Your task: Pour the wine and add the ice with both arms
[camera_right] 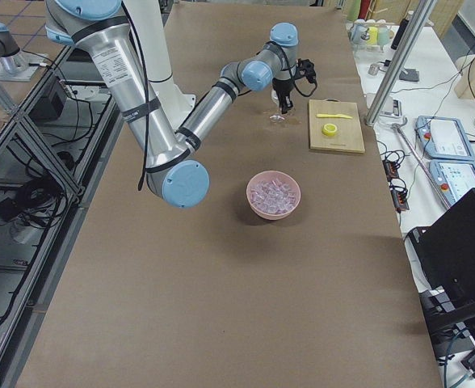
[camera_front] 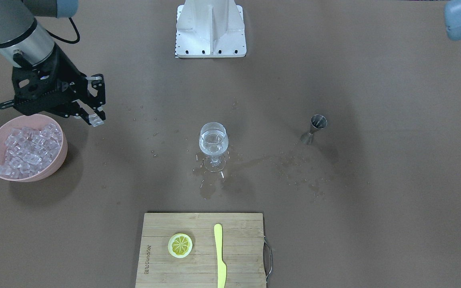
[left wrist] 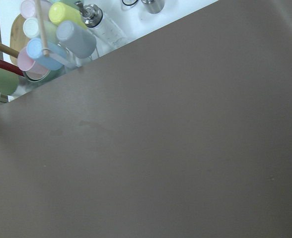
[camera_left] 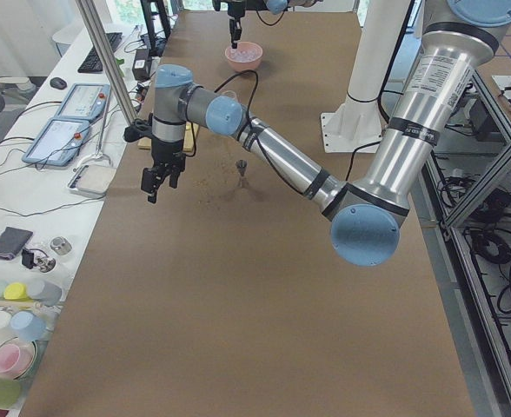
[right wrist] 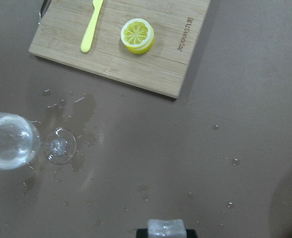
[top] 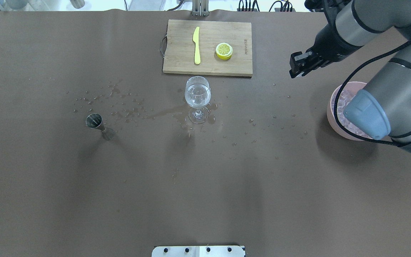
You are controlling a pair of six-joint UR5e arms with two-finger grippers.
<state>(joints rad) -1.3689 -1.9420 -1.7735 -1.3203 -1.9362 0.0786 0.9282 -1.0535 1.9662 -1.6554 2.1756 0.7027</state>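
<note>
Overhead exterior: spilled wine (top: 165, 112) on brown table (top: 205, 200)

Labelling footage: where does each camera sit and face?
Front-facing: across the table, facing the pedestal; right gripper, holding an ice cube, at its left.
Overhead: behind the robot, looking forward, down; right arm at right.
Exterior left: table's left end; left arm near.
Exterior right: opposite end; right arm near.
Left wrist: down at table; no gripper shows.
Right wrist: down on wine glass; cube at bottom.
Front and overhead share the glass, mirrored.
</note>
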